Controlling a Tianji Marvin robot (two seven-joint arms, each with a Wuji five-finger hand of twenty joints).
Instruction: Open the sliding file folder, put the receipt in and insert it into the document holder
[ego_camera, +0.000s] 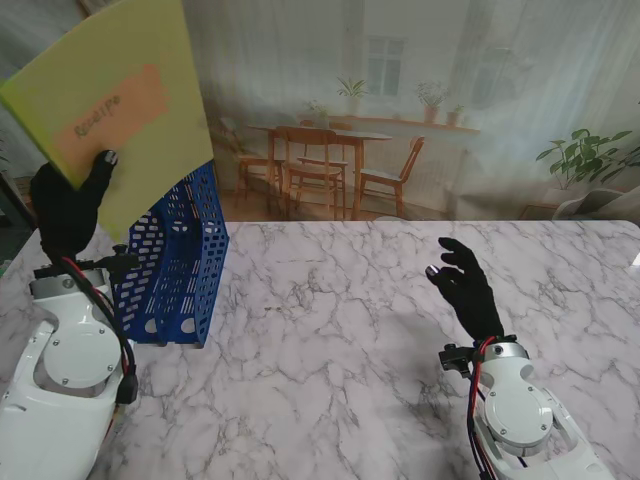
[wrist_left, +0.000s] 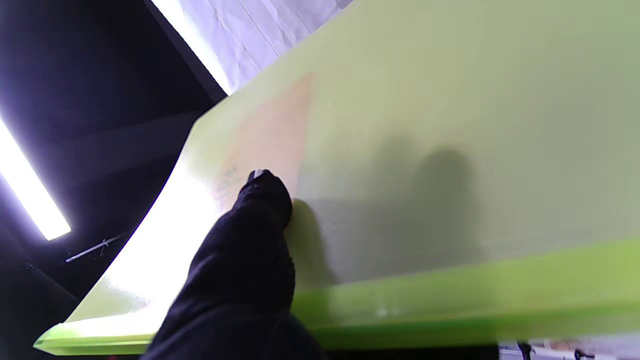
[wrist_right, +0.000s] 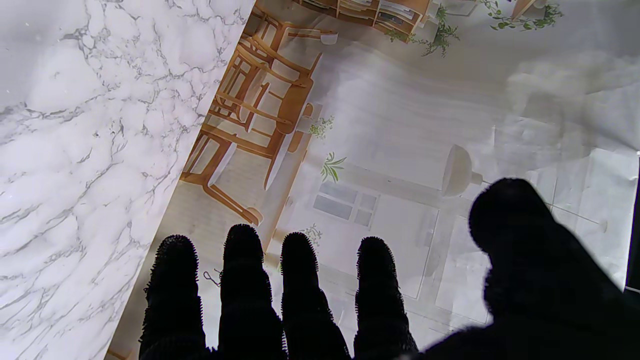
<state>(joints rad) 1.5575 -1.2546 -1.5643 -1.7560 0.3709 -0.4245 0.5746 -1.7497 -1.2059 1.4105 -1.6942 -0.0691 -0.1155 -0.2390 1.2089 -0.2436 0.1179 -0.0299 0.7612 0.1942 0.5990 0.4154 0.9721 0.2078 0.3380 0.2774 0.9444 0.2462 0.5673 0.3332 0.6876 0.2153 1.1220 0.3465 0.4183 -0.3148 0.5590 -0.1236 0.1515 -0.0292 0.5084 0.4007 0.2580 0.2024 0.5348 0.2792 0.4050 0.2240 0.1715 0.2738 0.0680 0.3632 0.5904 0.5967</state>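
Left hand closed on the raised yellow-green file folder, receipt showing through it, above the blue document holder just beside that hand; right hand open, empty, over the worktop.

Evenly bright stand view; left wrist view blurred, glare-washed.
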